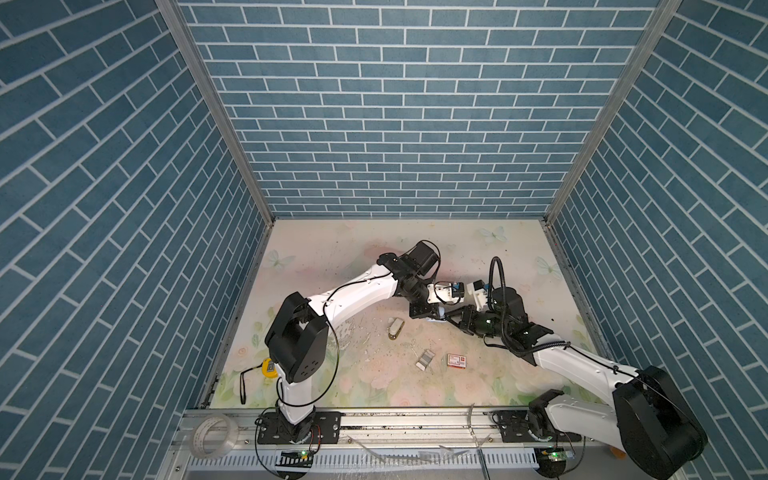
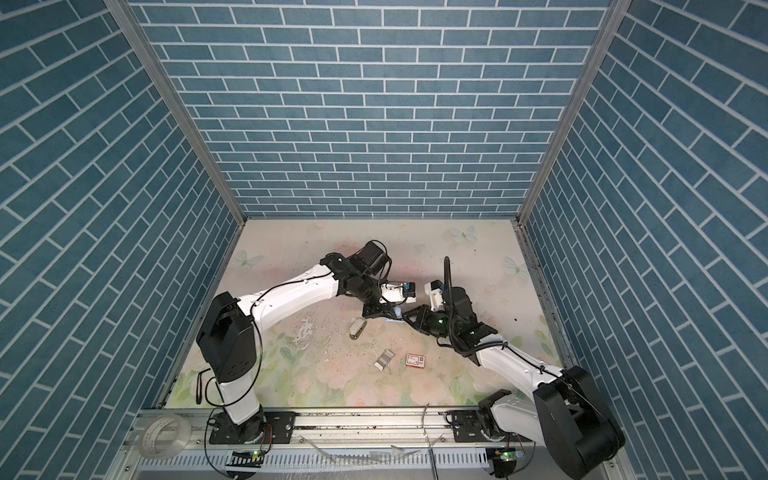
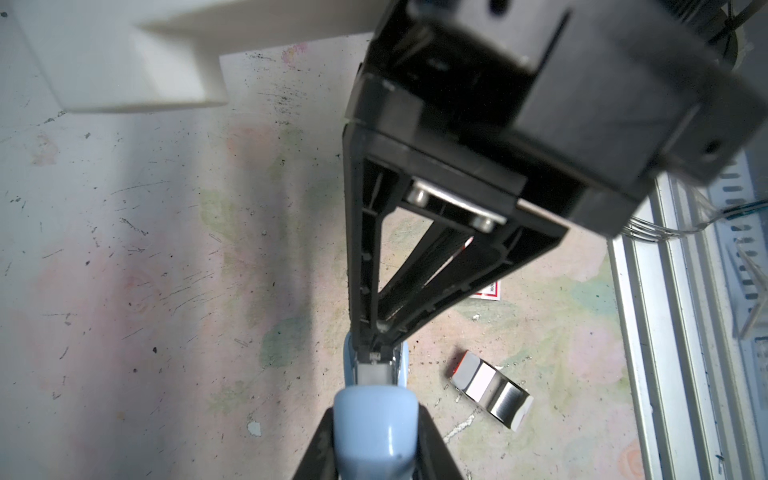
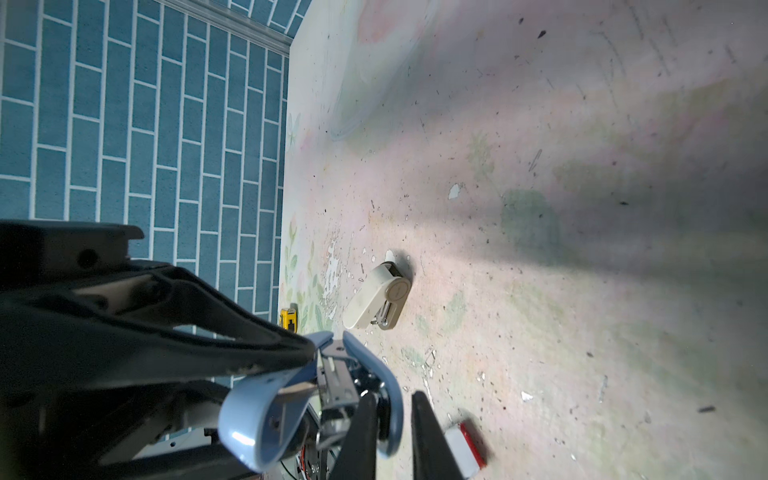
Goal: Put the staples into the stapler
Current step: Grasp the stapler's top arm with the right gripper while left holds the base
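Observation:
The stapler (image 3: 374, 440) is light blue and hangs above the table's middle (image 1: 439, 318) (image 2: 395, 317). My left gripper (image 3: 376, 415) is shut on its rounded rear end. It stands spread open, its two blue shells (image 4: 257, 415) apart with the metal magazine (image 4: 336, 382) bare between them. My right gripper (image 4: 390, 399) comes from the opposite side and is part open at one blue shell at the stapler's front end (image 3: 374, 347). The staples (image 1: 424, 359) (image 2: 384, 359) (image 3: 492, 390), a small silvery-grey block, lie loose on the table in front of both grippers.
A red-and-white box (image 1: 456, 360) (image 2: 415, 360) lies right of the staples. A small beige stapler (image 1: 397, 328) (image 4: 378, 299) lies left of the grippers. A yellow tape measure (image 1: 270, 368) sits by the left arm's base. A tape roll (image 1: 214, 434) rests on the front rail.

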Robot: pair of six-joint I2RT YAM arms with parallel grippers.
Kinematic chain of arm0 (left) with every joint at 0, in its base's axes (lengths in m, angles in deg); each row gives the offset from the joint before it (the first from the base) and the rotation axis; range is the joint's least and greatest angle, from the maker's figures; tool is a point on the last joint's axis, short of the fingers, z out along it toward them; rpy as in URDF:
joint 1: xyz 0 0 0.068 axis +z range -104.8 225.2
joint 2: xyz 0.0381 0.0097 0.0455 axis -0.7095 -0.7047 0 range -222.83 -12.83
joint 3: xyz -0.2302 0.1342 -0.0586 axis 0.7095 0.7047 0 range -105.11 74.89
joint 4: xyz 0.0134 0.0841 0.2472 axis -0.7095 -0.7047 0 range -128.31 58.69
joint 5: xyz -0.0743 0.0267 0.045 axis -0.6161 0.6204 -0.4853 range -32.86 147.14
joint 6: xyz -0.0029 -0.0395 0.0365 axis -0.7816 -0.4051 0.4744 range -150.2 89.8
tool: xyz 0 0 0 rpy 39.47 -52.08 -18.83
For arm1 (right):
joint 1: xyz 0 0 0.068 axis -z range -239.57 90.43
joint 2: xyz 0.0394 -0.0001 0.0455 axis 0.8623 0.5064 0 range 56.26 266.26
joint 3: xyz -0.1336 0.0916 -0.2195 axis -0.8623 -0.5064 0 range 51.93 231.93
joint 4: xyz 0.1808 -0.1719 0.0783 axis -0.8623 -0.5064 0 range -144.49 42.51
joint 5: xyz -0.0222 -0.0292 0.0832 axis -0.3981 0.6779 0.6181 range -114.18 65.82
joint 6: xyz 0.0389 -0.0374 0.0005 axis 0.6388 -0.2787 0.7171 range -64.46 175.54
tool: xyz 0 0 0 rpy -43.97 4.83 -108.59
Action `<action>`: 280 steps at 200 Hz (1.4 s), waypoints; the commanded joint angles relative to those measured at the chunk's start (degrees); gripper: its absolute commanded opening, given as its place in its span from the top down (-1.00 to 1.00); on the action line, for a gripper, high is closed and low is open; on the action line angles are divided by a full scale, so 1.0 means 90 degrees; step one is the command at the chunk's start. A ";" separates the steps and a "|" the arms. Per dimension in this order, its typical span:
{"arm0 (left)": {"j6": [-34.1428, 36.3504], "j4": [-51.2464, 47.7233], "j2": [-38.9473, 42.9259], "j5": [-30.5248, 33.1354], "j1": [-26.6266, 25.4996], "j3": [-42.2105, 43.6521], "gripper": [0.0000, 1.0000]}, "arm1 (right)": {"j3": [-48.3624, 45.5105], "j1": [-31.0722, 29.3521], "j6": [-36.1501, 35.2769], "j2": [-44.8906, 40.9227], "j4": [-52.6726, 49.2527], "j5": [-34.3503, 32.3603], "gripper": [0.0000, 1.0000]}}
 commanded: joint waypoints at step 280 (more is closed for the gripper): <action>0.0272 0.0225 0.0591 -0.0047 0.0187 0.0293 0.95 | -0.0838 0.0025 0.0557 -0.0795 0.0989 -0.0142 0.58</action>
